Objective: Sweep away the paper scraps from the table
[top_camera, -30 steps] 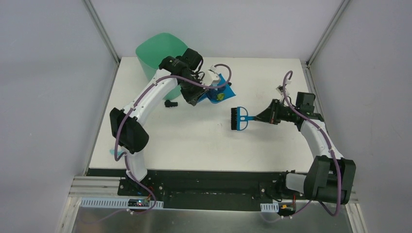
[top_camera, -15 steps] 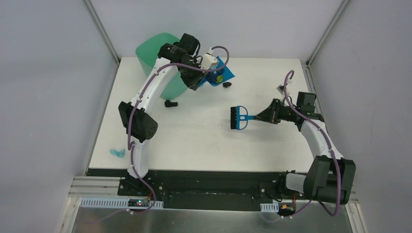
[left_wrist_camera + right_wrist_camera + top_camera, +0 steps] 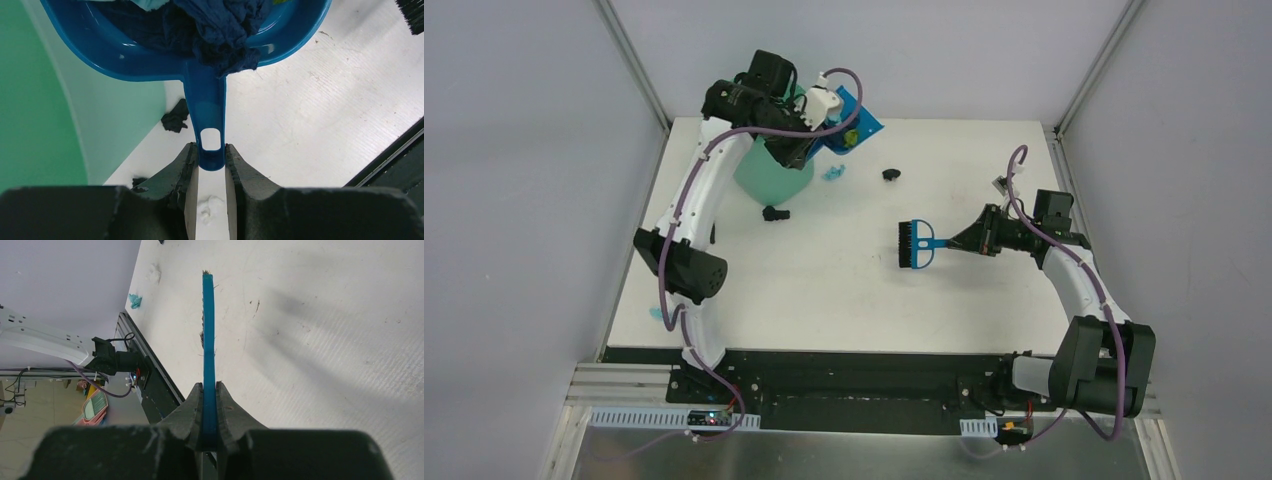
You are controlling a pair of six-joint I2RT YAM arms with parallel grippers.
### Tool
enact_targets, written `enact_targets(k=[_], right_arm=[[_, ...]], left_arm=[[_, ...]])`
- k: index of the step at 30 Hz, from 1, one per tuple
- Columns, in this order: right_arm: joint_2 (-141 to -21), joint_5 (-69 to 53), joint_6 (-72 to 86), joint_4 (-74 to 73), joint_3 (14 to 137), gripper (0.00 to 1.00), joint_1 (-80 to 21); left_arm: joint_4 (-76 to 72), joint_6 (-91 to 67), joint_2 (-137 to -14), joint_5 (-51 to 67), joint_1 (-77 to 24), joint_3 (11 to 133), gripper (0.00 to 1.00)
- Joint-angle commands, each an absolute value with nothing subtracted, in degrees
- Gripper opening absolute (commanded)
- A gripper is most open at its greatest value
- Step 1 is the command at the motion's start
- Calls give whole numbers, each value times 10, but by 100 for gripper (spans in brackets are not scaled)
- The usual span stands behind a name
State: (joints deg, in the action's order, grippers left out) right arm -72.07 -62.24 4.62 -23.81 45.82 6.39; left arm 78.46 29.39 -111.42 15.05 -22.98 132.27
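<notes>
My left gripper (image 3: 812,138) (image 3: 210,152) is shut on the handle (image 3: 211,115) of the blue dustpan (image 3: 846,122) (image 3: 125,55) and holds it tilted beside the mint-green bin (image 3: 774,178) (image 3: 35,100). Dark blue paper scraps (image 3: 220,25) lie in the pan. Loose scraps lie on the table (image 3: 844,290): a black one (image 3: 890,174), a light blue one (image 3: 832,173), a black one (image 3: 773,213) (image 3: 175,117), a light blue one (image 3: 664,316) (image 3: 134,300) at the front left, and a white one (image 3: 210,207). My right gripper (image 3: 984,232) (image 3: 209,390) is shut on the blue brush (image 3: 914,245) (image 3: 208,330), its bristles over the table's middle.
The bin stands at the table's back left corner, under the left arm. The black front edge (image 3: 844,360) (image 3: 160,390) runs along the near side. Grey walls with metal posts close in the back and sides.
My left arm has lifted the dustpan up and to the back left, towards the bin. A black scrap and a light blue scrap now lie where the pan was. The right arm has not moved.
</notes>
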Motion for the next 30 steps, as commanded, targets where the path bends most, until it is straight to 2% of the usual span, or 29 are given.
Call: enact_targets(k=[1,12,23,30], right_arm=[[-719,-635,29,-226,464,0,68],[-723,-631,16,-243,470,0,68],[-727,-633,3,-261,476,0,68],[-730,-634,-11,-266,478,0,68]], left_arm=[[779,277,-1058,153,-207,1327,4],[760,238,-1034,153,-109,1343,3],[813,257,-1119,169,20,1456,4],[811,312,-1139,105,50,1449,4]])
